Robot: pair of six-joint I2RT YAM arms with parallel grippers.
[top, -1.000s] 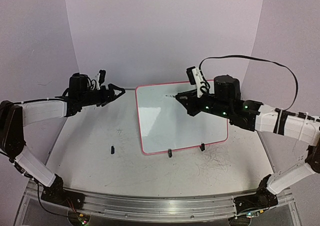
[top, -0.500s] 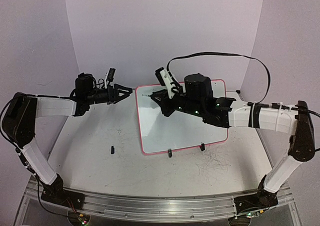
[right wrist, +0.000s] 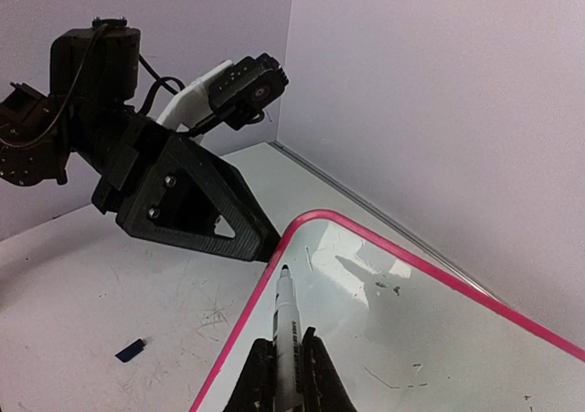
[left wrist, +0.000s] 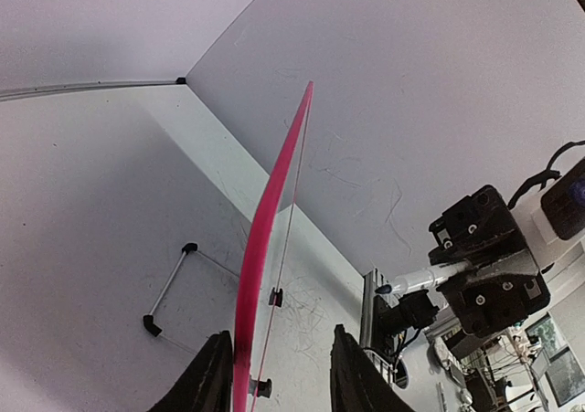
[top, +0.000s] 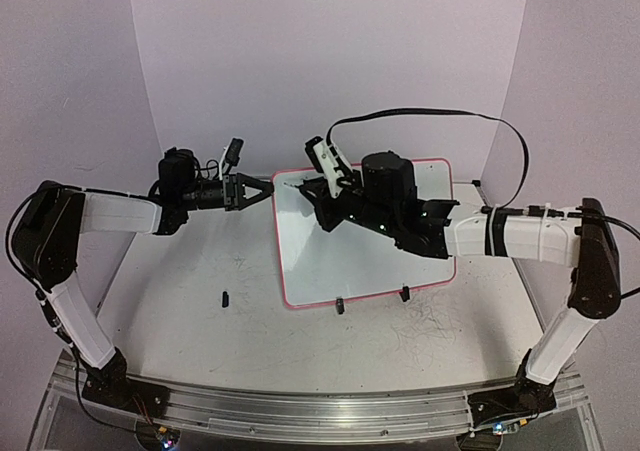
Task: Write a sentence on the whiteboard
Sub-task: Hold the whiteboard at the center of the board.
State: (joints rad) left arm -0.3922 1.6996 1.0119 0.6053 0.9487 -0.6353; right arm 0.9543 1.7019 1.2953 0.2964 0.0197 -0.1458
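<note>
At the left, the left arm (top: 110,211) stretches across the table (top: 190,331) toward the middle; the left jaws are partly spread and stand astride the far left corner of the whiteboard (top: 345,261), one finger close against the pink rim and the other clear of it, so nothing is pinched; nearer the front, a small dark piece (top: 226,297) lies on the table, well apart from the board; the whiteboard itself lies on the table, right of the middle and turned a little askew, with two black clip feet (top: 340,305) at its near edge and a few dark specks near its far rim; over that far left corner a white marker (right wrist: 286,307) points its dark tip toward the left jaws, and whether the tip touches the board cannot be told; the right jaws are pressed together on the marker's barrel; the right arm (top: 520,236) reaches in over the board from the right; faint grey scribbles (top: 428,326) mark the table just in front of the board's near right corner.
</note>
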